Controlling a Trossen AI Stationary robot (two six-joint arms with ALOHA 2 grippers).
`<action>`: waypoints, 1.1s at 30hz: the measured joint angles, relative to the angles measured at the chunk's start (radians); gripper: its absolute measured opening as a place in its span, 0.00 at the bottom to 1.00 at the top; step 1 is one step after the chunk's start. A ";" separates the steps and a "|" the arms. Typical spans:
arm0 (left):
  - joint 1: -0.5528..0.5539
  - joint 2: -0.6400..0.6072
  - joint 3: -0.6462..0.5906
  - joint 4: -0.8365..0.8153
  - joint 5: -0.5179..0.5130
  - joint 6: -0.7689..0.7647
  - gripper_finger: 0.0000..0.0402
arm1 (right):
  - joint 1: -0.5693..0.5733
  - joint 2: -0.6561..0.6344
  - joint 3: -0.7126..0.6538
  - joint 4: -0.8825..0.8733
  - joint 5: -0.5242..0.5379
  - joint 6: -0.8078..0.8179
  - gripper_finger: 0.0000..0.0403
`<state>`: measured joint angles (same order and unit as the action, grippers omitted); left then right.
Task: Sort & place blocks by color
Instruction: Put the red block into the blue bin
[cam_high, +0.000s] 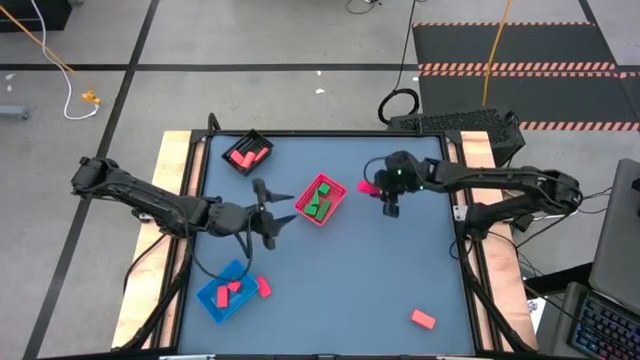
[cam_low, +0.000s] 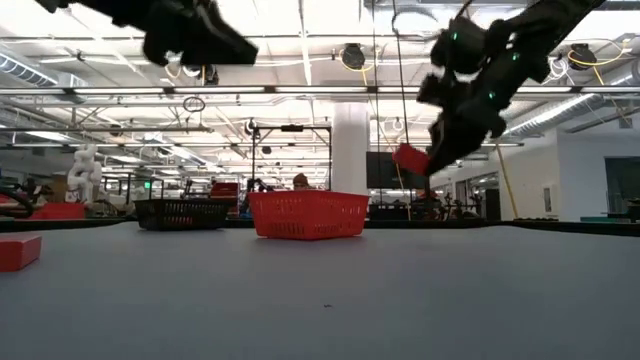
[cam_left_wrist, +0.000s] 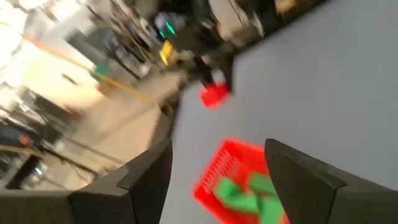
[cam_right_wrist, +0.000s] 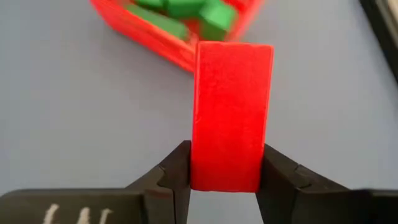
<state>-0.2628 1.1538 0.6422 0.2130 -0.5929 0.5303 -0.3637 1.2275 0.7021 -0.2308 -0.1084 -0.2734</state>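
red block (cam_right_wrist: 232, 115), red tray (cam_high: 323, 199) holding seemingly green blocks (cam_high: 320, 204).

Bright, even overhead light; the left wrist view is smeared with blur, others sharp.

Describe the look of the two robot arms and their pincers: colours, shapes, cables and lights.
Both arms are dark, nearly black, built of slim jointed segments. The left pincer ends in two thin, splayed black fingers with broad, flat, angular faces. The right pincer has two short black wedge-shaped fingers; a small green light glows on its wrist. Black cables trail from the left arm over the table edge.
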 joint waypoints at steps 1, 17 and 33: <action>0.000 0.007 0.000 0.054 -0.001 0.015 0.64 | 0.034 -0.006 0.000 0.023 0.004 -0.005 0.30; 0.076 0.190 0.000 0.362 0.198 -0.245 0.64 | 0.398 0.164 0.003 0.792 0.079 -0.096 0.30; 0.073 0.269 0.000 0.495 0.351 -0.279 0.64 | 0.412 0.244 0.003 0.923 0.089 -0.086 0.30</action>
<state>-0.1894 1.4223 0.6422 0.7078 -0.2415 0.2512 0.0479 1.4712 0.7052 0.6922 -0.0196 -0.3597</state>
